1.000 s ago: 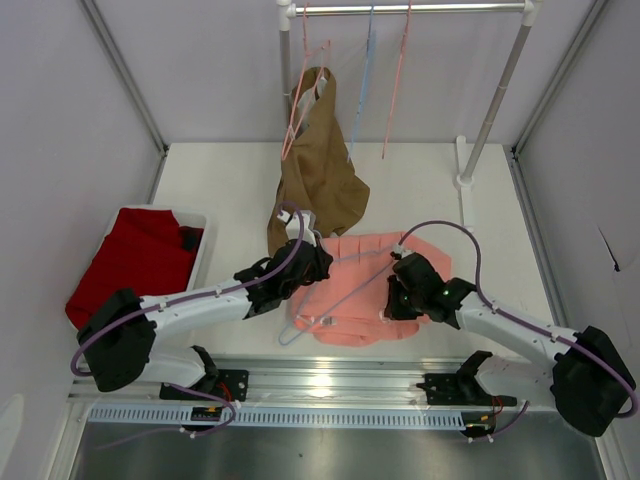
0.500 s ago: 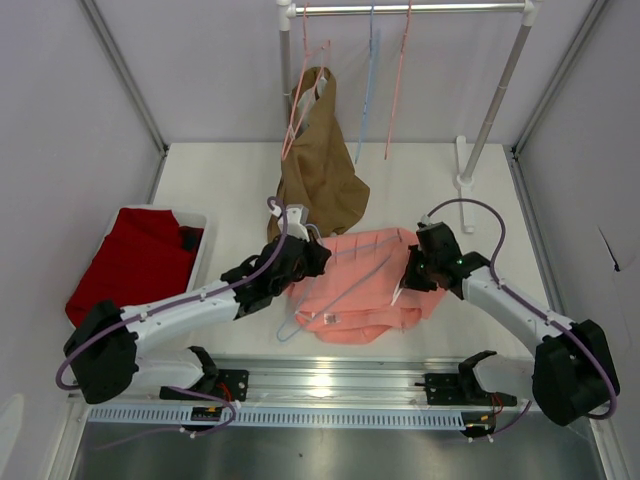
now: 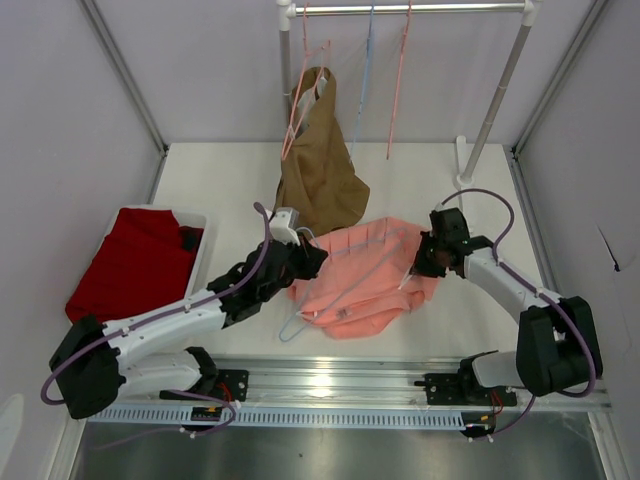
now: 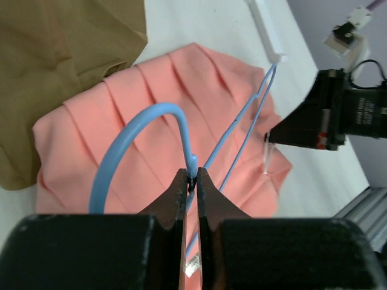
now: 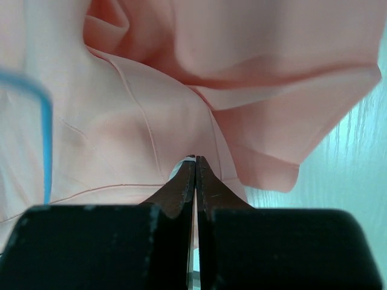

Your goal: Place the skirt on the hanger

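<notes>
**Operator:** Left gripper status?

**Technician:** Left gripper (image 4: 192,181) is clamped on the hanger (image 4: 163,109) at the hook base. The hanger is held up above the skirt (image 4: 151,90) on the table (image 3: 420,180).

**Operator:** Right gripper?

**Technician:** Right gripper (image 5: 195,166) is pinched shut on the skirt's right edge. It has travelled back and rightward since the earlier frame, drawing that edge along.

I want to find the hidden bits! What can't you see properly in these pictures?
- Top view: the small black thing on the dark red cloth is too small to name.
- Left wrist view: the jaws of the left gripper hide the thin pale-blue hanger below its hook.
- Right wrist view: most of the hanger is out of the frame; the right gripper covers the bottom edge.
</notes>
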`<action>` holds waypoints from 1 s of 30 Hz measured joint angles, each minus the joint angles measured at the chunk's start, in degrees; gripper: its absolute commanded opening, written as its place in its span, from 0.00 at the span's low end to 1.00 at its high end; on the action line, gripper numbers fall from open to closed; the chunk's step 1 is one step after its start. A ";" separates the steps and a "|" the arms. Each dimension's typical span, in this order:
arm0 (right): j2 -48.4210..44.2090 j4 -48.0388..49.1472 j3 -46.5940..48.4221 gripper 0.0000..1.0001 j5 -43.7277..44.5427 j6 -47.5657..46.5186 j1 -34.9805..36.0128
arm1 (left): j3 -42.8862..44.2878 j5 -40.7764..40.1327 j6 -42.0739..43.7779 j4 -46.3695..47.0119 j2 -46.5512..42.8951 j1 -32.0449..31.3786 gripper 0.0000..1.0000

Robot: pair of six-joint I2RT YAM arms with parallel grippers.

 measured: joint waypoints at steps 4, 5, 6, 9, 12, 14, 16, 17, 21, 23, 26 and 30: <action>1.79 0.61 2.56 0.00 -0.28 -1.05 -1.77 | -0.76 0.33 -0.17 0.59 -2.29 0.00 0.00; 2.08 0.70 3.10 0.00 -0.26 -1.22 -2.14 | -0.76 0.46 -0.15 0.66 -2.54 0.00 0.00; 2.32 0.81 3.58 0.00 -0.26 -1.42 -2.43 | -0.79 0.50 -0.17 0.70 -2.69 0.00 0.00; 2.97 0.85 4.81 0.00 -0.28 -2.08 -2.84 | -1.01 0.66 -0.11 0.68 -2.86 0.00 0.00; 3.10 1.18 5.29 0.00 -0.70 -2.73 -3.23 | -0.98 1.99 0.24 0.52 -2.45 0.00 0.00; 3.13 1.29 5.40 0.00 -1.16 -3.10 -3.80 | -0.98 2.80 0.46 0.37 -1.79 0.00 0.00; 3.13 1.49 5.42 0.00 -1.57 -3.39 -4.33 | -0.98 3.63 0.90 0.07 -1.03 0.00 0.00; 3.13 1.53 5.42 0.00 -1.77 -3.52 -4.50 | -0.98 4.02 0.96 0.00 -0.79 0.00 0.00; 3.10 1.55 5.42 0.00 -2.62 -3.80 -4.57 | -0.98 5.18 1.55 -0.26 -0.28 0.00 0.00; 3.10 1.57 5.42 0.00 -3.10 -3.82 -4.57 | -0.98 5.42 1.95 -0.31 0.02 0.00 0.00; 3.10 1.55 5.42 0.00 -3.52 -3.98 -4.59 | -0.98 5.95 2.27 -0.28 0.68 0.00 0.00; 2.95 1.51 5.42 0.00 -3.74 -4.17 -4.55 | -0.98 6.25 2.43 -0.26 1.79 0.00 0.00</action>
